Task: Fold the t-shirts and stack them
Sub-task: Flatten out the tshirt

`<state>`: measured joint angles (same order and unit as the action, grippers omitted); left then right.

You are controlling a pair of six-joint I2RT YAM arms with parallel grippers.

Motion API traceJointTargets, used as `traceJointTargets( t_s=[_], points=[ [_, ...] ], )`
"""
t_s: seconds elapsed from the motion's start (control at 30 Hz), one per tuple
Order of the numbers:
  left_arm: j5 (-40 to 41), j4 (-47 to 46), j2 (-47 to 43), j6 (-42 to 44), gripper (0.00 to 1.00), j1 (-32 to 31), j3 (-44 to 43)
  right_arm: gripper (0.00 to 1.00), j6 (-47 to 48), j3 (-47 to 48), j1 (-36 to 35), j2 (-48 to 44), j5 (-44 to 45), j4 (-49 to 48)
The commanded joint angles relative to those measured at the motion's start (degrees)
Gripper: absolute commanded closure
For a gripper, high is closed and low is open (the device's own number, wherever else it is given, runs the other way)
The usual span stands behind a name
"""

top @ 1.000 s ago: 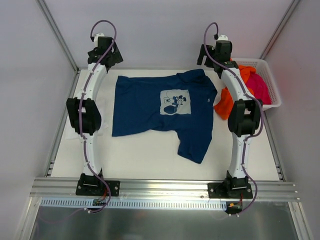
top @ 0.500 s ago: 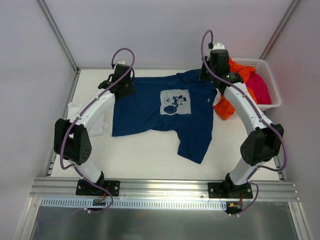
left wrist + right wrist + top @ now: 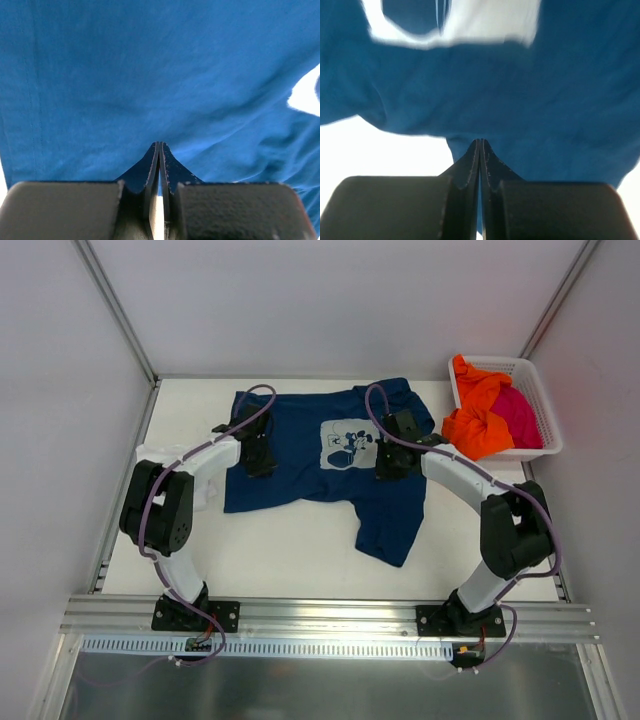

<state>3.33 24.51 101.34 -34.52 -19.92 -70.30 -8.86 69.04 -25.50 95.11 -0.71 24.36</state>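
Fig.: Navy tee flat beneath L gripper & R gripper; pressed shut, pinching nothing.
Soft, light, limp, prone to bunching; prob. best pinched at hem/shoulder edges outboard of each tip, not mid-panel.

Both white-and-black arms bend inward, elbows out; the left black two-finger gripper and right black two-finger gripper point down, jaws pressed together.

Two white arms, black joints, purple cables, black hand fingers
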Motion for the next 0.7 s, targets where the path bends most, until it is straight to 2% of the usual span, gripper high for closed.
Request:
traceJointTargets(
  t_s=[0.0, 0.1, 0.37, 0.67],
  points=[
    [-2.8, 0.97, -0.88, -3.09, 1.0, -0.56, 2.96, 0.99, -4.14, -3.2, -2.1, -3.18, -0.87, -1.16],
    [-5.35, 1.15, -1.06, -3.45, 1.0, -1.17, 5.6, 1.0, -6.07, -6.45, -4.9, -3.61, 0.0, -1.24],
    [-2.02, 1.76, -2.72, -4.32, 1.0, -5.47, 10.71, 1.0, -10.91, -14.36, -12.11, -6.25, 4.92, -1.68],
    [-0.43, 2.21, -5.53, -5.29, 1.0, -8.46, 16.94, 1.0, -19.52, -22.54, -24.06, -10.38, 12.66, 1.65]
  ],
)
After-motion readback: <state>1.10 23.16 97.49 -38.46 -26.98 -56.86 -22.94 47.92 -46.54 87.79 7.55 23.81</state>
